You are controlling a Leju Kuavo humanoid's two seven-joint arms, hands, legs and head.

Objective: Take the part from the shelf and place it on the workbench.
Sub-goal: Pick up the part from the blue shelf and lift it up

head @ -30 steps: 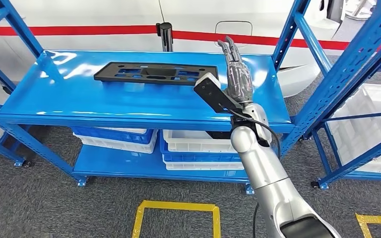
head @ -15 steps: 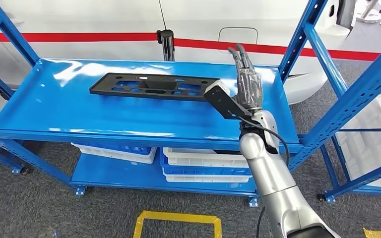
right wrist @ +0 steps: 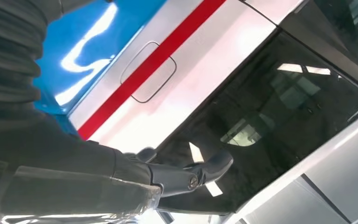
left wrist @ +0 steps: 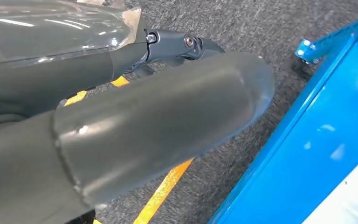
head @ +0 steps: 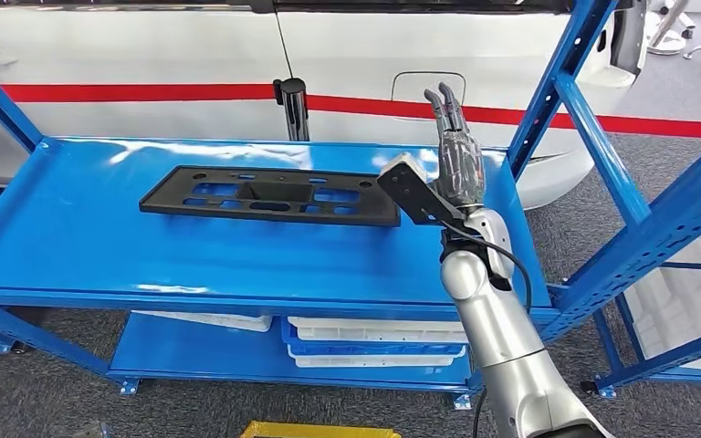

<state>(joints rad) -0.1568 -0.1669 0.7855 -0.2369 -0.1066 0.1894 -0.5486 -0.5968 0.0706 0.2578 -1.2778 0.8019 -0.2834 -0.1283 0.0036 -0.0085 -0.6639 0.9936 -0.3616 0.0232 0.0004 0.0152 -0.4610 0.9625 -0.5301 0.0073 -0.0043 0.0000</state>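
1. The part (head: 269,195) lies flat on the shelf (head: 73,246), long axis across my view.
2. My right hand (head: 456,160) — fingers straight, holding nothing — stands just off its right end.

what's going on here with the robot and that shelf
The robot stands at a blue shelf with its right hand raised above the top level, fingers stretched out and holding nothing. A flat black part lies on that level, to the left of the hand and untouched. White bins sit on the lower level. The left hand hangs down near the floor. The pickup has not started yet.
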